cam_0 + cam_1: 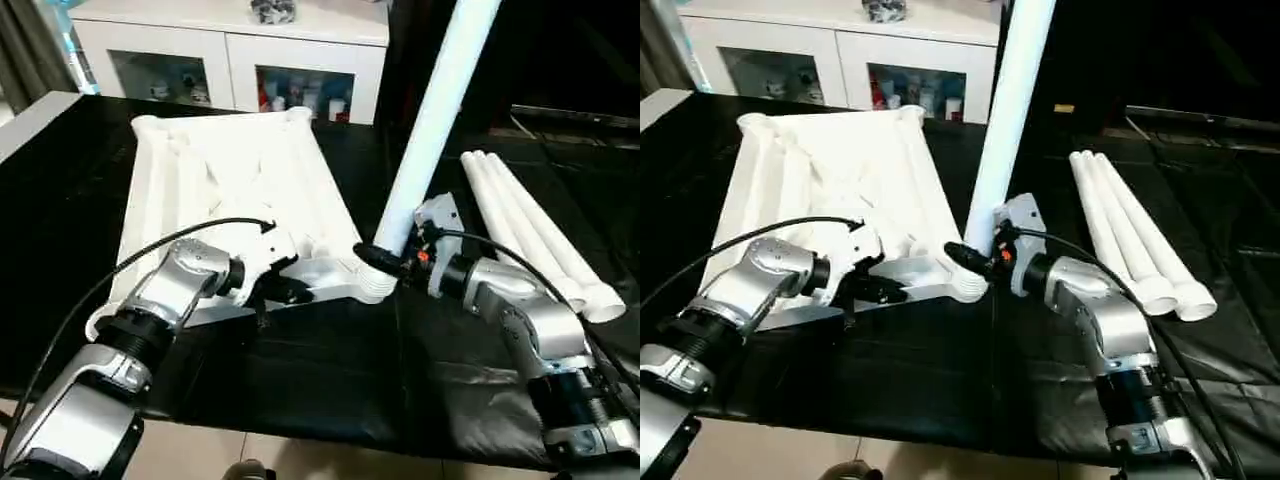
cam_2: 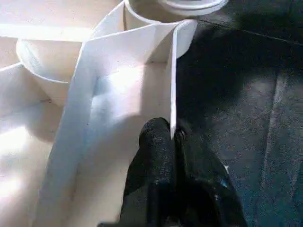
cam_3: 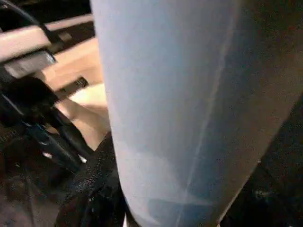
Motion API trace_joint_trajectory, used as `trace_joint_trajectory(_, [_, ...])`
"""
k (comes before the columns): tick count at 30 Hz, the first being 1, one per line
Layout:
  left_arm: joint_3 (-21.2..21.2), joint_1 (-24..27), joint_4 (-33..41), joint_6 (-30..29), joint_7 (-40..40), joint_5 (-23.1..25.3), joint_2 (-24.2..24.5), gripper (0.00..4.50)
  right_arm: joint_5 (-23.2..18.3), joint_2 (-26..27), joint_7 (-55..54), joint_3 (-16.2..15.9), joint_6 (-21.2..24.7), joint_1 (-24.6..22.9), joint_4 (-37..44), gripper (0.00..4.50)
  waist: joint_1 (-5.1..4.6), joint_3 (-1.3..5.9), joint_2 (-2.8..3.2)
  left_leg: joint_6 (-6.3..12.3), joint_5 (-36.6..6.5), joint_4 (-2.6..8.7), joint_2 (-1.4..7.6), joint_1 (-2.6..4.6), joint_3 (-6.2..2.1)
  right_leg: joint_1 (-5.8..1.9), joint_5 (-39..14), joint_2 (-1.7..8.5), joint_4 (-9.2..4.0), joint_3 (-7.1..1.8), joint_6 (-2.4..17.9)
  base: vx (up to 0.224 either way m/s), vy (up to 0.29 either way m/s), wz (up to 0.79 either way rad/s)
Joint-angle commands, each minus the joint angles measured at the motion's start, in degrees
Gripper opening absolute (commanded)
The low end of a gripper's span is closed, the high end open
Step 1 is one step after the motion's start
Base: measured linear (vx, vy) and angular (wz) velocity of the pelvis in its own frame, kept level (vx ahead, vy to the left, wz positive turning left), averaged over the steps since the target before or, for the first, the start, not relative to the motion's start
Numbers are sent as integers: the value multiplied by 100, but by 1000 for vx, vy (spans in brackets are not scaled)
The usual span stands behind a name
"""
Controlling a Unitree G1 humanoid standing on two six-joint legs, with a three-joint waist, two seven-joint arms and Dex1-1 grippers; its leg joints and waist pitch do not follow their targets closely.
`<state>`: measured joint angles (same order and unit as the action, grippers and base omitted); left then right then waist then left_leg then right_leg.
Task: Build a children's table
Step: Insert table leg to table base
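Left gripper (image 2: 173, 142) is pinching the near edge wall of the upturned table top (image 1: 240, 190), which is lying on the black surface (image 1: 300, 370). Right gripper (image 1: 378, 262) is clasping an upright leg (image 1: 430, 130) at the top's near right corner socket. Three spare legs (image 1: 530, 220) are lying together on the right.

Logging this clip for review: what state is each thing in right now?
Tabletop: upside down on the black surface, ribs showing.
Upright leg: standing in the near corner socket, tilted.
Spare legs: three, lying side by side, unattached.
Left claw: shut on the tabletop's near edge rib.
Right claw: shut on the upright leg's base.
Cabinet: doors closed.
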<state>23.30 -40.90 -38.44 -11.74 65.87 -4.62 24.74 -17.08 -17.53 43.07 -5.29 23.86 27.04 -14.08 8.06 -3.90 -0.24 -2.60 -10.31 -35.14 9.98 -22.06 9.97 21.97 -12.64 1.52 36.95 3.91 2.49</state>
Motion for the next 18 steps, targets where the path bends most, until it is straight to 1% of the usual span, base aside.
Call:
trace_joint_trajectory(1, [-18, 11, 46, 93, 234, 3, 6, 0, 72, -13, 18, -38, -96, 143, -88, 191, -11, 463, 77, -13, -695, 388, 413, 130, -182, -275, -322, 788, -458, -392, 1078, 0, 0, 0])
trace_joint_trajectory(3, [-27, 31, 53, 134, 281, 27, 20, 0, 85, 6, 0, -29, -96, 207, -186, 191, -10, 469, 78, 7, -659, 390, 414, 132, -181, -279, -222, 785, -444, -390, 1100, 0, 0, 0])
trace_joint_trajectory(4, [-27, 33, 51, 144, 288, 33, 22, 0, 89, 9, -1, -28, -98, 219, -206, 191, -12, 463, 56, 20, -643, 388, 410, 128, -176, -283, -211, 787, -443, -390, 1108, 0, 0, 0])
trace_joint_trajectory(7, [-57, 59, 67, 130, 327, 45, 66, 0, 113, 44, 47, -33, -142, 331, -427, 191, -2, 456, 60, 24, -672, 388, 415, 130, -171, -275, -364, 792, -459, -391, 1079, 0, 0, 0])
trace_joint_trajectory(8, [-76, 67, 76, 124, 333, 47, 76, 0, 111, 62, 111, -55, -133, 362, -499, 191, 0, 455, 43, 24, -704, 391, 417, 133, -170, -275, -425, 799, -460, -391, 1075, 0, 0, 0])
trace_joint_trajectory(9, [-120, 73, 76, 102, 288, 42, 70, 0, 117, 87, 213, -113, -126, 384, -586, 191, -12, 450, 6, 31, -727, 398, 414, 128, -164, -282, -503, 799, -473, -388, 1077, 0, 0, 0])
trace_joint_trajectory(10, [-120, 73, 76, 102, 288, 42, 70, 0, 117, 87, 213, -113, -126, 384, -586, 191, -5, 448, 21, 31, -711, 393, 414, 130, -168, -277, -532, 802, -469, -388, 1075, 0, 0, 0])
trace_joint_trajectory(11, [-153, 79, 67, 103, 255, 36, 57, 0, 142, 89, 277, -192, -110, 384, -622, 191, -5, 445, 31, 35, -698, 398, 417, 126, -167, -273, -570, 800, -473, -389, 1047, 0, 0, 0])
trace_joint_trajectory(13, [-185, 78, 53, 111, 231, 49, 48, 0, 163, 91, 340, -254, -98, 386, -682, 191, -7, 447, 31, 30, -691, 402, 422, 129, -171, -272, -581, 796, -467, -388, 1027, 0, 0, 0])
trace_joint_trajectory(18, [-209, 83, 48, 139, 240, 49, 43, 0, 239, 121, 353, -280, -182, 407, -831, 191, -4, 441, 24, 31, -714, 397, 415, 129, -164, -264, -682, 805, -488, -397, 999, 0, 0, 0])
